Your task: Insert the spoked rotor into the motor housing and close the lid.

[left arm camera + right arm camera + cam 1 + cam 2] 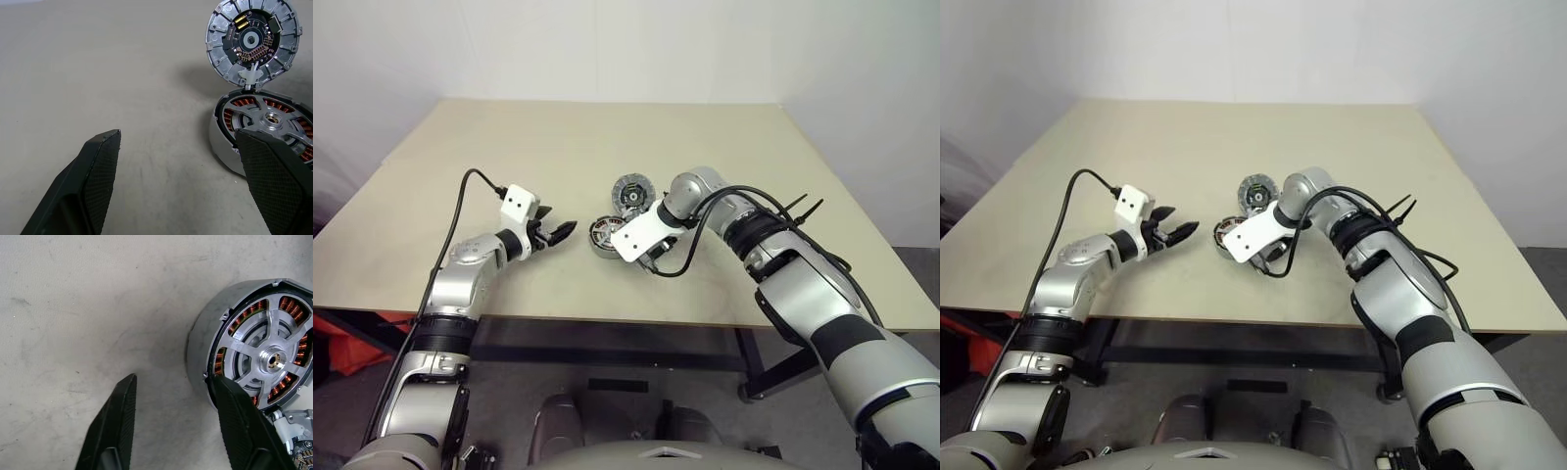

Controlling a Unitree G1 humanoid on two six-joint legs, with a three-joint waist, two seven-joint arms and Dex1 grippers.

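Copper windings show through the spokes of one spoked rotor (264,360), seated in the single motor housing (205,340) just beside the right gripper (171,396), whose fingers are apart, holding nothing, one fingertip at the housing's rim. One lid (252,39) lies uncovered beyond the housing. Left gripper (181,161) stands spread and empty, near the housing.

Beige table (607,147) (white wall (607,49) behind)

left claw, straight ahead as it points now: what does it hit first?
Probably the motor housing: from the left claw it lies just ahead, spoked rotor already seated inside, the right claw alongside. Depth unclear, so it might skim past.
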